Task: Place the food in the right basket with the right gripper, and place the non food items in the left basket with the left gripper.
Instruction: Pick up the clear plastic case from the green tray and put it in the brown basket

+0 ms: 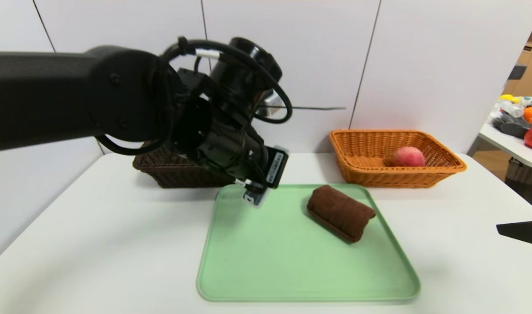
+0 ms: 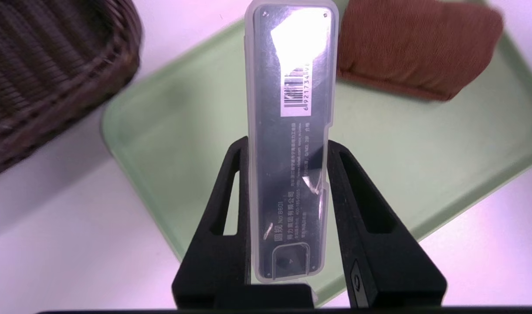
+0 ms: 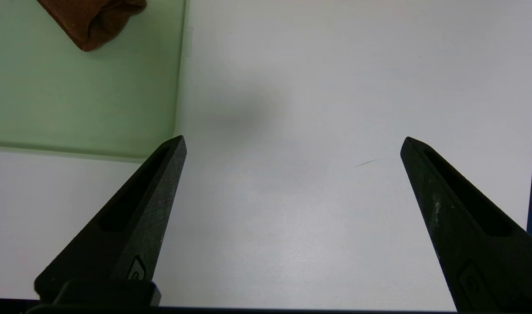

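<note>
Left gripper (image 2: pixel 287 148) clamping plastic case (image 2: pixel 290 109), above tray (image 2: pixel 170 131)

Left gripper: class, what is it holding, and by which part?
The left gripper grips a clear plastic case by its long sides, near the middle.

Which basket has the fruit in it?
The orange basket on the robot's right has a peach inside. The dark brown basket is mostly hidden behind the left arm, so its inside can't be seen.
</note>
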Tool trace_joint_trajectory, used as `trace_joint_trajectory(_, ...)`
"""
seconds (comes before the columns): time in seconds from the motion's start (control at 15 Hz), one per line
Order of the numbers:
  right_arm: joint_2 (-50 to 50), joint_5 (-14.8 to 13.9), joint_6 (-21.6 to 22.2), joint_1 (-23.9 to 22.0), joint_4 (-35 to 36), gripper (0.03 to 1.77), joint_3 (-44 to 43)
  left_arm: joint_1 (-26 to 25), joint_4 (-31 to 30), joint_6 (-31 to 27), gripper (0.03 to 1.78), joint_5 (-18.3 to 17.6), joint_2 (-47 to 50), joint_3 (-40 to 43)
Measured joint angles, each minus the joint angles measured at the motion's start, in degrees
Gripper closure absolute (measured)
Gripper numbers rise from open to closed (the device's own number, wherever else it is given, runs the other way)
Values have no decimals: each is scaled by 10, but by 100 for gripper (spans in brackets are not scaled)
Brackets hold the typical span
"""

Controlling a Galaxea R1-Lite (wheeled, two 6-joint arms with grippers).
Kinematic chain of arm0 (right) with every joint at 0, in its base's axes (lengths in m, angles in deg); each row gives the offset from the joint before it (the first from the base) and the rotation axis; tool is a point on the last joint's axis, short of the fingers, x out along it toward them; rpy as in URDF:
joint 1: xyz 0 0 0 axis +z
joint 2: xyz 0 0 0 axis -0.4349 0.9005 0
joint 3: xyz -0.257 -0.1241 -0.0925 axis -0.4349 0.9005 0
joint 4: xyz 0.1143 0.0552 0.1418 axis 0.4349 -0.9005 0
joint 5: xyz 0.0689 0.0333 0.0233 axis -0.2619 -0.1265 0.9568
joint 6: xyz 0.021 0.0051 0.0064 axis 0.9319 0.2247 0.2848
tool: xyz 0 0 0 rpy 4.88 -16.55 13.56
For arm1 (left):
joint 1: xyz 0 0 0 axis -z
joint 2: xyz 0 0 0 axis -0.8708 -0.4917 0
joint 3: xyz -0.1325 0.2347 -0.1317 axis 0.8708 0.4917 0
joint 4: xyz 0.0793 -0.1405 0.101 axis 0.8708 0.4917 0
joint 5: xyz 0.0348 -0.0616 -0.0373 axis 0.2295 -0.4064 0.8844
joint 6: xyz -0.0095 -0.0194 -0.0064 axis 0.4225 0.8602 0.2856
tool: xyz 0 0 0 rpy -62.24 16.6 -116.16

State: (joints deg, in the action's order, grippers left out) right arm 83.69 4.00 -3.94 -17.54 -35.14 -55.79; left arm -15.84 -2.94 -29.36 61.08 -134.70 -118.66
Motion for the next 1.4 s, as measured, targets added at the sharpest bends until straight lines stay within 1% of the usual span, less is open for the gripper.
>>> trace_joint_trajectory(0.13,-2,0,0,0,0,10,0,-31,26,0,125,-5,4,-57)
trace_joint_trajectory(0.2,-3,1,0,0,0,10,0,-51,37,0,125,-13,4,-84)
trace_joint_trajectory(0.33,-4,1,0,0,0,10,0,-101,36,-2,125,-25,-3,-109)
trace_joint_trajectory(0.47,-6,1,0,0,0,10,0,-154,21,-4,125,-33,-18,-117)
trace_joint_trajectory(0.67,-6,1,0,0,0,10,1,-216,13,-4,125,-64,-38,-120)
trace_joint_trajectory(0.87,-7,1,-1,1,0,10,2,-266,3,-2,125,-67,-62,-120)
trace_joint_trajectory(1.07,-7,1,0,0,0,10,4,-299,-7,-2,125,-67,-84,-120)
trace_joint_trajectory(1.4,-10,2,0,0,-1,10,4,-316,-22,-1,125,-67,-108,-120)
